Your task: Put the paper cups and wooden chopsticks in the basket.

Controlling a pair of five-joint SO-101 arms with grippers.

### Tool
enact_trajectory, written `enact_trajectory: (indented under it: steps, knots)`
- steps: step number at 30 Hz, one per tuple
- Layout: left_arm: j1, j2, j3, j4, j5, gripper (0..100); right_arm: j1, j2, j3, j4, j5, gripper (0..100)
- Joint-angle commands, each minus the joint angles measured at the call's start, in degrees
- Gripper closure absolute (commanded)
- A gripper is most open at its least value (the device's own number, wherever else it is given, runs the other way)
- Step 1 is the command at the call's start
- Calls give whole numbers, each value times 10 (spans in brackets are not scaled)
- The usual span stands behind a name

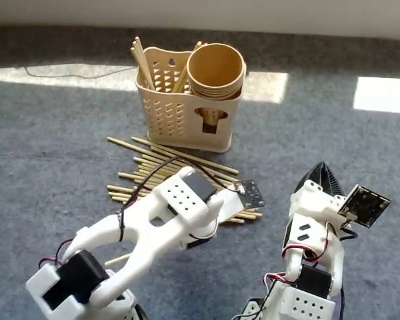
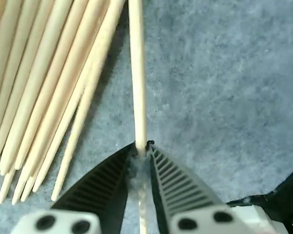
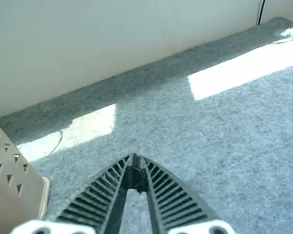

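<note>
The left gripper [image 2: 140, 150] is squeezing one wooden chopstick [image 2: 136, 73] between its tips, beside the pile [image 2: 44, 87] lying in front of the basket [image 1: 173, 117], probably so it can go in with the paper cups [image 1: 215, 70], while the right gripper [image 3: 136, 171] is resting aside, pinched shut on nothing

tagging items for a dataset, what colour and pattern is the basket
The basket is cream-beige, with rows of small triangular holes; clearest in the high view.

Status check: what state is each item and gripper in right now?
left gripper: shut on one chopstick.
right gripper: shut, empty.
paper cups: nested, upright in basket.
basket: upright on carpet.
stowed chopsticks: standing in basket.
loose chopsticks: lying on carpet by basket.
</note>
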Motion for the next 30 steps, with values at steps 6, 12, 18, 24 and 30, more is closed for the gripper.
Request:
enact_trajectory:
  steps: [6, 12, 18, 24, 30]
  knots:
    - [1, -87, -65, 83, -58, 995, 7, -4, 49, -15, -4, 992]
    - [-25, -153, -147, 108, -58, 995, 7, -4, 49, -15, -4, 992]
    - [-109, -192, -255, 104, -56, 995, 7, -4, 49, -15, -4, 992]
    - [-147, -197, -388, 103, -55, 995, 6, -4, 49, -15, -4, 992]
    - [-182, -196, -469, 4, -48, 995, 6, -4, 49, -15, -4, 992]
